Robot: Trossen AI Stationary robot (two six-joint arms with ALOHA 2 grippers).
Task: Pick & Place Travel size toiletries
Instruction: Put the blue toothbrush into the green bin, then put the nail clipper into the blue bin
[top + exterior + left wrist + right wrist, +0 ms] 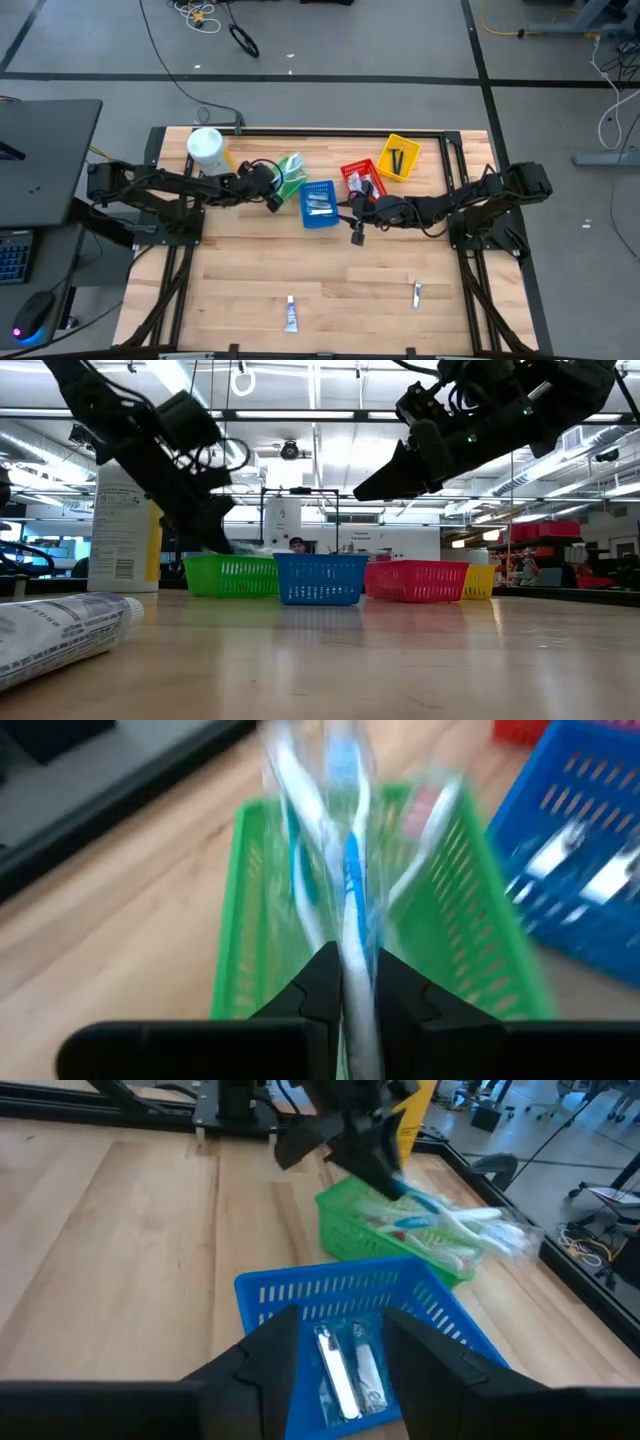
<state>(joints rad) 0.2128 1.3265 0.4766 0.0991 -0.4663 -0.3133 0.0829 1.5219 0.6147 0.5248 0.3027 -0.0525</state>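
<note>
Green basket (250,920) holding toothbrushes (440,1225), left tool (345,990) clamping toothbrush (350,900), right tool (340,1330) apart.

Clamped between the two dark fingers (310,990) of the left tool (350,1005): a white-and-blue toothbrush (352,920) in clear wrap, running lengthwise away from the camera, over the green mesh basket (250,920). Inside the basket, more wrapped toothbrushes, one with blue (300,860) and one with a pink tint (430,820), blurred and lying along its length. Just beside the green basket, a blue mesh basket (580,840) holding silvery nail clippers (560,855), with the corner of a red basket (520,730) beyond it, all on the pale wooden tabletop (110,940).
</note>
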